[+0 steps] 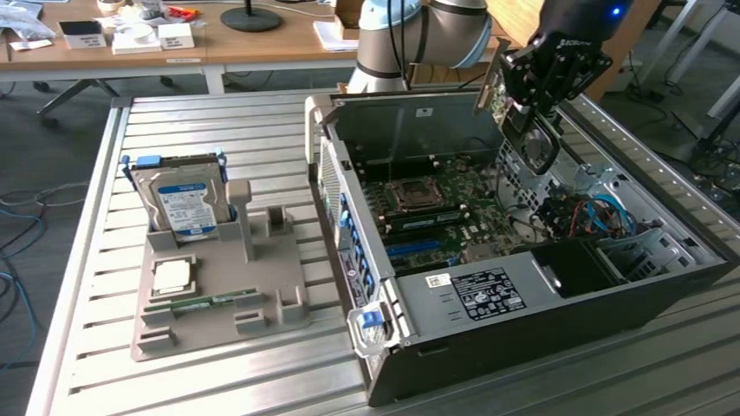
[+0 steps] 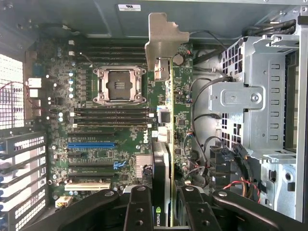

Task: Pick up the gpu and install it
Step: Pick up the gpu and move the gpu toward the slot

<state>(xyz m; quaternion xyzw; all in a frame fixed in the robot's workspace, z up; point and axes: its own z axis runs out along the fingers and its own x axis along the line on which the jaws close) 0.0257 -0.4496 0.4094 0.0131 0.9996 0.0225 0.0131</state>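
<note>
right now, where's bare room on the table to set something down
Bare slats on the table behind the hard drive, in the narrow strip between the grey holder and the computer case, and along the table edge nearest the exterior camera. Crowded: inside the case, where the gripper holds the gpu.

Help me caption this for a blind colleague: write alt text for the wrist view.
The claw grips a graphics card edge-on, its metal bracket at the far end, over the motherboard inside an open computer case. A processor socket and a metal drive cage flank the card.
</note>
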